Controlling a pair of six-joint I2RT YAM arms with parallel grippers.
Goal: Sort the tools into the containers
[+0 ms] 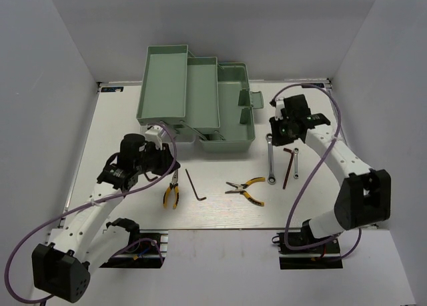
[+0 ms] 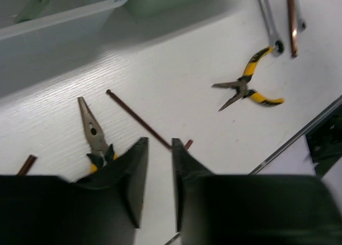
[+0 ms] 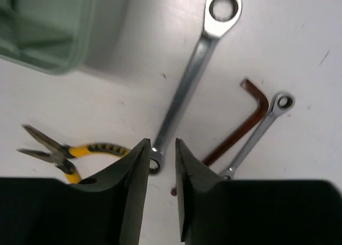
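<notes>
The pale green toolbox (image 1: pixel 200 99) stands open at the back, its tiers folded out. One pair of yellow-and-black pliers (image 1: pixel 171 191) and a dark hex key (image 1: pixel 195 186) lie near my left gripper (image 1: pixel 162 161). Its fingers are slightly apart and empty above the table, also in the left wrist view (image 2: pixel 159 143). The second pliers (image 1: pixel 245 188) lie mid-table. A silver wrench (image 1: pixel 272 161), a brown hex key (image 1: pixel 288 166) and a smaller wrench (image 1: pixel 295 165) lie below my right gripper (image 1: pixel 283 131). It hovers slightly open and empty over the big wrench's upper end.
The left wrist view shows the near pliers (image 2: pixel 93 135), the hex key (image 2: pixel 139 119) and another brown rod end (image 2: pixel 26 164) at the left. The toolbox corner (image 3: pixel 43 26) sits at the upper left of the right wrist view. White walls enclose the table.
</notes>
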